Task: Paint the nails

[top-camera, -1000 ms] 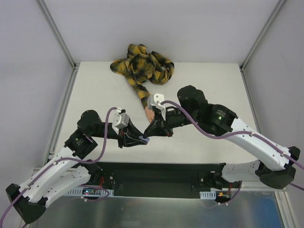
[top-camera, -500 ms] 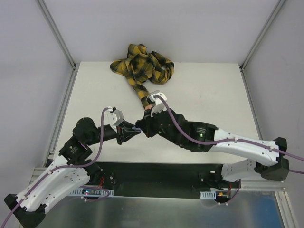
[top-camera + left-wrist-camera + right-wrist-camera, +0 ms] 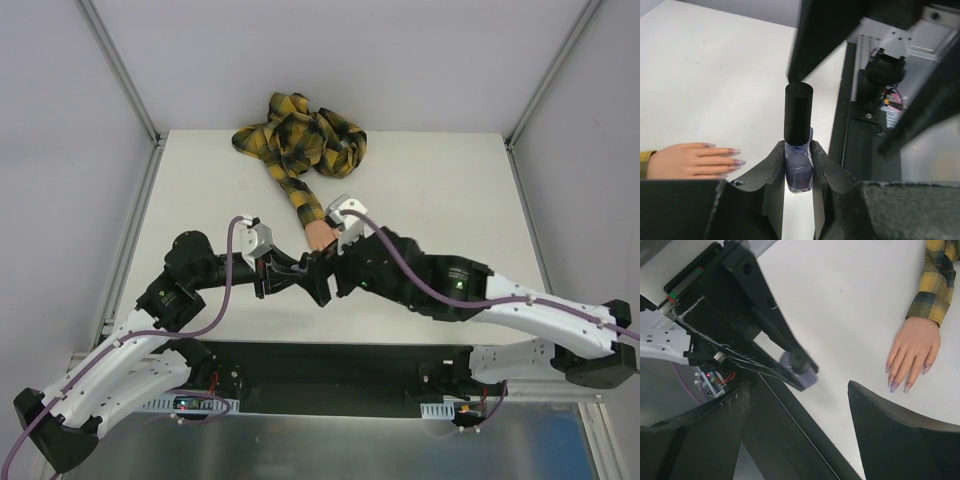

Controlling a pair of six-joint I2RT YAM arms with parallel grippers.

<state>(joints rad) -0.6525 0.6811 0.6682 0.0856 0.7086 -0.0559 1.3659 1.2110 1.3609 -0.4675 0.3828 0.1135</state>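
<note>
The right gripper (image 3: 799, 384), closed a second ago, now stands with its jaws spread wide either side of the small dark purple glass bottle (image 3: 799, 176) with a black cylindrical cap, and its white arm (image 3: 545, 312) lies lower and more outstretched.

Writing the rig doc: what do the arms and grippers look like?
Left arm and right arm: white lower links, black joints, a purple cable looped along each. Left gripper and right gripper: black, two-fingered, with a white camera mount behind. Green light on the right arm.
</note>
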